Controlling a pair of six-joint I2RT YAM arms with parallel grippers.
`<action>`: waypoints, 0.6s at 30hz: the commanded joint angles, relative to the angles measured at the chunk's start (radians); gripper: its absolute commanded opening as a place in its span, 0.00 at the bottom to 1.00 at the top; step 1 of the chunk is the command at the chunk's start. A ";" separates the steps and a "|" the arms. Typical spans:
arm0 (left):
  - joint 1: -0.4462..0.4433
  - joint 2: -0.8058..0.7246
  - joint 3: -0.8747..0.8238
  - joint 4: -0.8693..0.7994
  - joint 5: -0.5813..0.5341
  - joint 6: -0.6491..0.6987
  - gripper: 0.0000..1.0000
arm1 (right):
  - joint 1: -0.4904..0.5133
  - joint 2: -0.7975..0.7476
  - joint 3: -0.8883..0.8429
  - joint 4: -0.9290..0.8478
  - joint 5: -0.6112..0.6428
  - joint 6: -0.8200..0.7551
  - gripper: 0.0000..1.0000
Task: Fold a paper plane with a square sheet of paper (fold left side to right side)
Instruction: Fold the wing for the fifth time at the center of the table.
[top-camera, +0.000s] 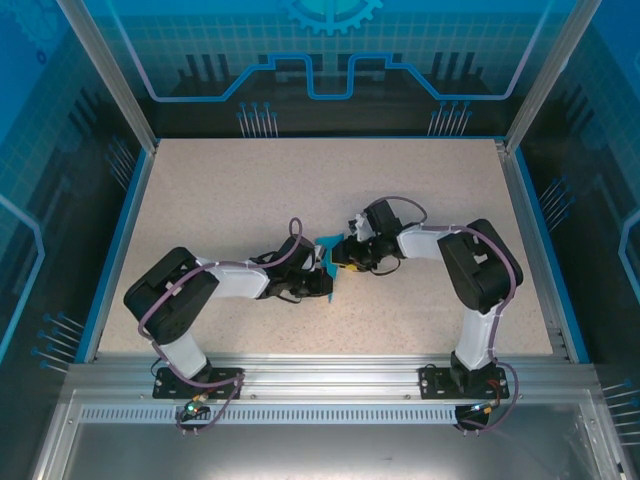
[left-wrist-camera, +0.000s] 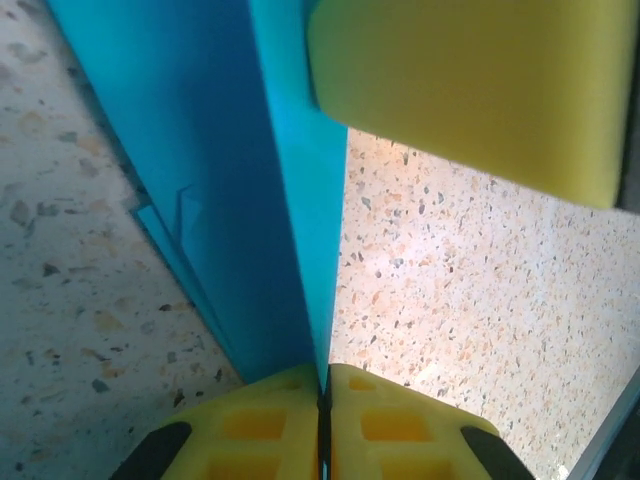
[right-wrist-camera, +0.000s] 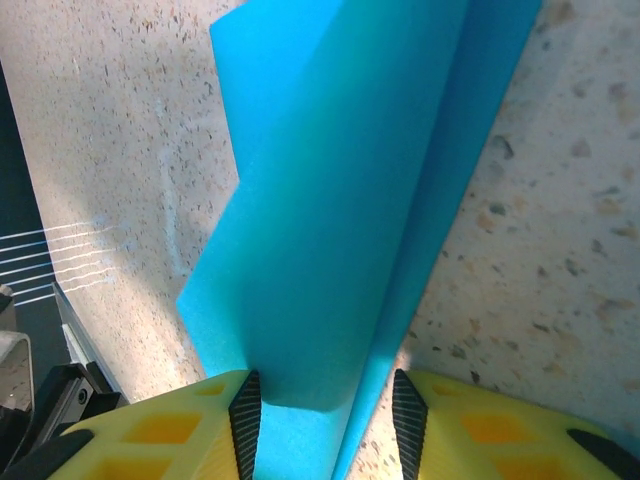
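Note:
The bright cyan-blue sheet of paper is folded and creased and stands up off the table between the two grippers at mid-table. I cannot tell whether it has the paper plane's dart shape. My left gripper is shut on the paper's lower edge, its yellow fingers pressed together with the sheet pinched in the seam. My right gripper stands open around the paper. Its left pad touches a fold and its right pad is clear of the sheet. One of its yellow fingers shows in the left wrist view.
The speckled beige tabletop is bordered by a blue rim and metal frame posts. Both arms reach inward from the near edge, and their wrists nearly touch at the centre.

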 joint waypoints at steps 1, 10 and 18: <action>0.011 0.019 -0.018 0.025 0.034 -0.020 0.13 | 0.024 0.040 0.029 -0.039 0.023 -0.001 0.42; 0.013 0.020 -0.020 0.033 0.042 -0.020 0.20 | 0.041 0.099 0.085 -0.141 0.054 -0.011 0.41; 0.014 -0.012 -0.030 0.040 0.043 -0.020 0.27 | 0.041 0.114 0.093 -0.161 0.061 -0.013 0.41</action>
